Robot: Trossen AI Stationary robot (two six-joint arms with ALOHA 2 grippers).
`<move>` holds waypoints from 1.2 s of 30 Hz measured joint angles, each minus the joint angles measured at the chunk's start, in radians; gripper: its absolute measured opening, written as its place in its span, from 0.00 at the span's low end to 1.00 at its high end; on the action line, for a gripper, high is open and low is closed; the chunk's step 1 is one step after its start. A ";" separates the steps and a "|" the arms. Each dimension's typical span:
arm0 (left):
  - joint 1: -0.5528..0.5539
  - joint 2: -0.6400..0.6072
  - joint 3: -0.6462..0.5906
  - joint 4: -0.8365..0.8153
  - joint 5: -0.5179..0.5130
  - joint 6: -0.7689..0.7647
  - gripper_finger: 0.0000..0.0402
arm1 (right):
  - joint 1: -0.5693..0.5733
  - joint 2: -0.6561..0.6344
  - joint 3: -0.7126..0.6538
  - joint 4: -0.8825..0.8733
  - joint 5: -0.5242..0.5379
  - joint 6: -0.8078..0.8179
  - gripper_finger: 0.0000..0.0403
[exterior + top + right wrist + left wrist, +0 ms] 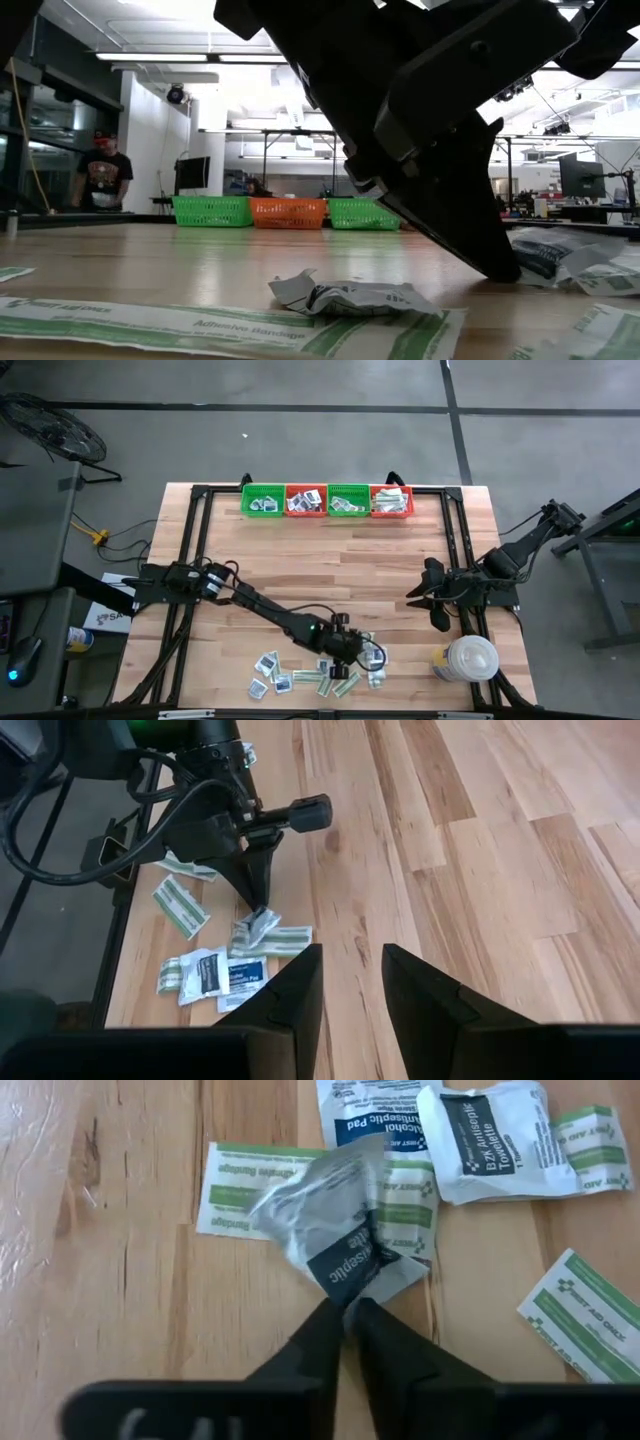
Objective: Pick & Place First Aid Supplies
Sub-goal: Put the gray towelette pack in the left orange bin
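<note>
Several first aid supplies [300, 675], white squares and green-striped strips, lie scattered on the wooden table near its front edge. My left gripper [352, 650] has come down among them and is shut on a crumpled grey-white antiseptic packet [335, 1230]. That packet lies partly over a green-striped bandage strip [235, 1190]. Beside it are another antiseptic towelette packet [500, 1140] and an alcohol pad [365, 1110]. My right gripper [350, 975] waits open above the table's right side [437, 605], with nothing between its fingers. My left gripper pinches one corner of the crumpled antiseptic packet [350, 1292] between its two fingertips [256, 905]. The fingers slant down from the table's left side. The rest of the packet is bunched up in front of them and lies over the bandage strip.
Four small baskets stand in a row at the far edge, green [263, 500], red [306, 500], green [349, 500], red [391, 500], each holding packets. A big white round lidded container [470, 658] stands at the near right. A person [105, 165] stands in the room beyond the table.
</note>
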 joint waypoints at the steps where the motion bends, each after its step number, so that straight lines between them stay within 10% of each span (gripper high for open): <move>1: 0.000 0.000 0.000 0.001 0.006 0.000 0.05 | 0.000 0.000 0.000 0.000 0.000 0.000 0.25; 36: 0.020 -0.340 -0.007 -0.328 0.086 0.087 0.00 | 0.000 0.000 0.000 0.004 0.022 -0.005 0.25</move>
